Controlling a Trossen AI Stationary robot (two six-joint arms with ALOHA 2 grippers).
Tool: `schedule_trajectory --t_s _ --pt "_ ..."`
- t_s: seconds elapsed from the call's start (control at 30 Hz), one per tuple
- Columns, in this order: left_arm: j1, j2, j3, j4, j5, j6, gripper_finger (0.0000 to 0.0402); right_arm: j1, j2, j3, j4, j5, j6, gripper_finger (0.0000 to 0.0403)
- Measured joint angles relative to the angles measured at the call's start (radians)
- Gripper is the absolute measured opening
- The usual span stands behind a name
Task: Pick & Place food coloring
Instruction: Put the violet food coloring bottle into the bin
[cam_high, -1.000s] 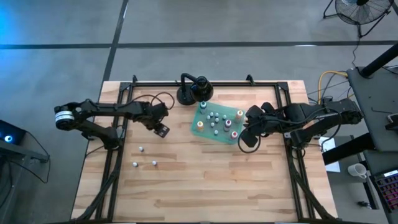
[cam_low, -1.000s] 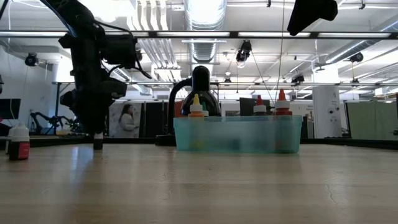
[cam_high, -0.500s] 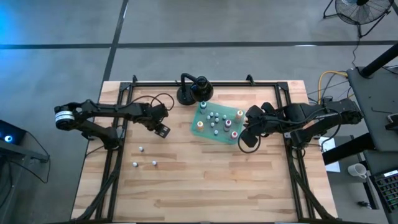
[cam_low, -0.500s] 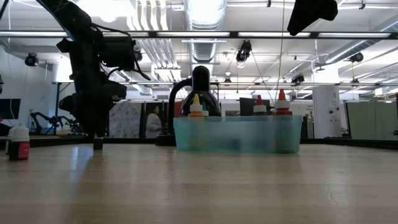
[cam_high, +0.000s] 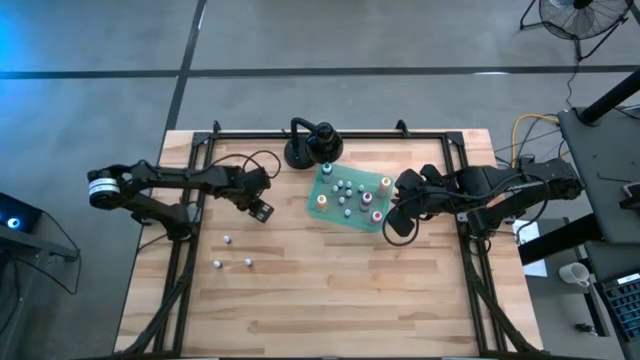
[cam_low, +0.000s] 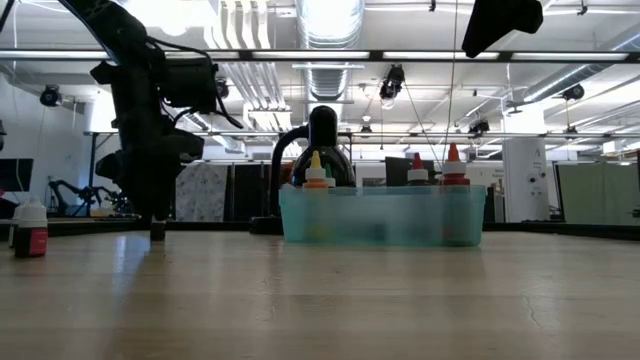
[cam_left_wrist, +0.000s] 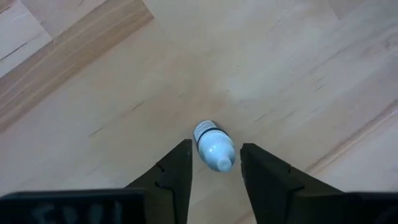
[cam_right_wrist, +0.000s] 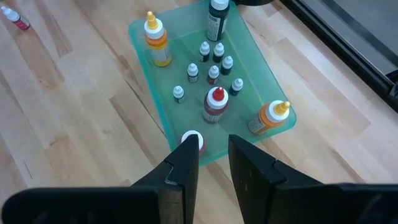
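While the left end effector (cam_left_wrist: 214, 171) sits low over the tabletop (cam_high: 330, 290), fingers parted around a food coloring bottle (cam_left_wrist: 213, 145) without clamping it, risk is the bottle rolling away on closure. Right end effector (cam_right_wrist: 213, 155) hovers part-open, empty, above the tray (cam_right_wrist: 261, 81).

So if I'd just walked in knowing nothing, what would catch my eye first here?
Probably the green tray at the back middle of the table, crowded with little bottles and a few taller ones. Next, the left gripper, open around one small bottle on the wood. The right gripper hangs open by the tray's edge, and three stray bottles stand toward the table's front left.
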Motion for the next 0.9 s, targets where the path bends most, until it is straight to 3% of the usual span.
schedule_trajectory --t_s 0.37,0.5,0.67,0.9 --pt "-0.059 0.000 0.000 0.080 -0.048 -0.032 0.0034 0.000 0.000 0.000 0.001 0.000 0.000 0.0068" --pt "-0.068 0.000 0.027 0.082 -0.081 -0.048 0.0025 0.000 0.000 0.000 0.001 0.000 0.000 0.0068" --pt "-0.069 -0.001 0.120 0.079 -0.095 -0.027 0.0024 0.000 0.000 0.000 0.000 0.000 0.000 0.0068" --pt "-0.079 -0.001 0.359 0.018 -0.102 0.068 0.0024 0.000 0.000 0.000 0.000 0.000 0.000 0.0069"
